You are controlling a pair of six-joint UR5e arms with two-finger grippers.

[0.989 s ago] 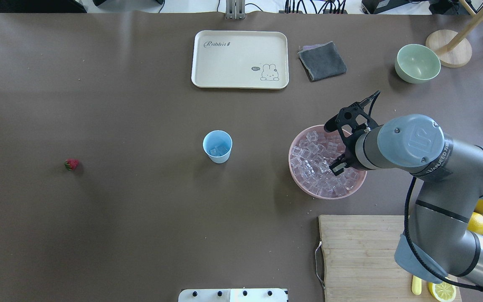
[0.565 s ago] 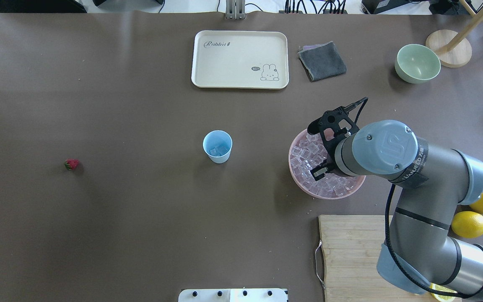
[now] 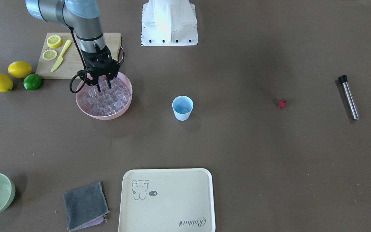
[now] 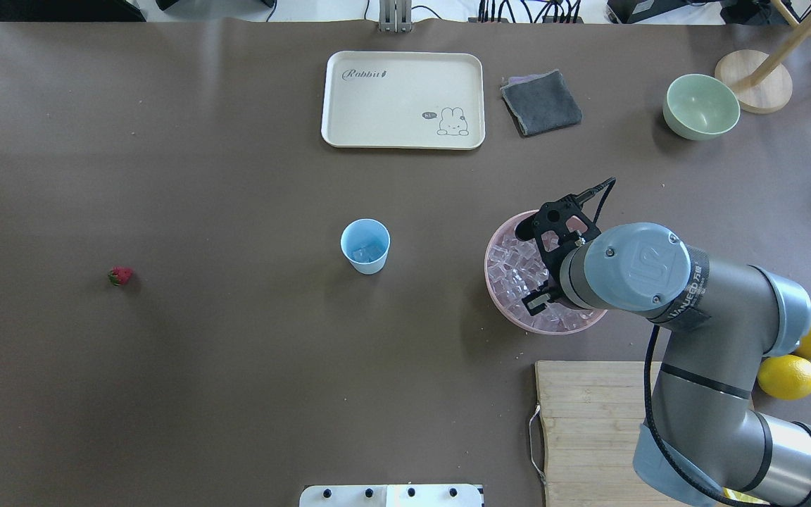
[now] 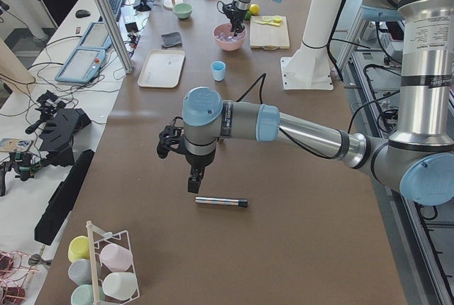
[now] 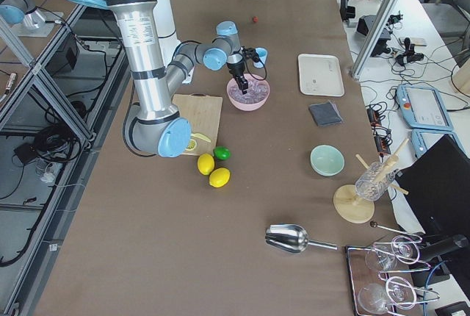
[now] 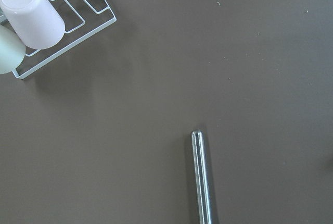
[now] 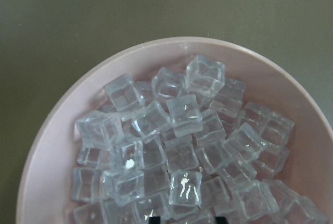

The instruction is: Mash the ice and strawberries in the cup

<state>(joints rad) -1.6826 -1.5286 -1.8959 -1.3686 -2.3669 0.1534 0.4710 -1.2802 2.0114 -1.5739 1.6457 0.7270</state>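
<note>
The light blue cup [image 4: 365, 246] stands mid-table with a few ice cubes in it; it also shows in the front view [image 3: 182, 108]. The strawberry [image 4: 120, 276] lies alone far to the left. Several ice cubes [image 8: 177, 146] fill the pink bowl [image 4: 495, 292]. My right gripper [image 3: 104, 86] hangs open and empty just over the ice in the bowl, fingers pointing down. My left gripper [image 5: 193, 181] shows only in the exterior left view, above a metal muddler [image 7: 203, 177]; I cannot tell whether it is open or shut.
A cream tray [image 4: 403, 99], a grey cloth [image 4: 541, 103] and a pale green bowl [image 4: 700, 107] lie at the far side. A cutting board [image 3: 76, 64] with lemon slices and a yellow knife, two lemons [image 3: 20, 69] and a lime [image 3: 32, 82] sit near the right arm.
My right gripper has moved left across the pink bowl, from its right side to its middle, and slightly toward the robot. The cup and the strawberry have not moved.
</note>
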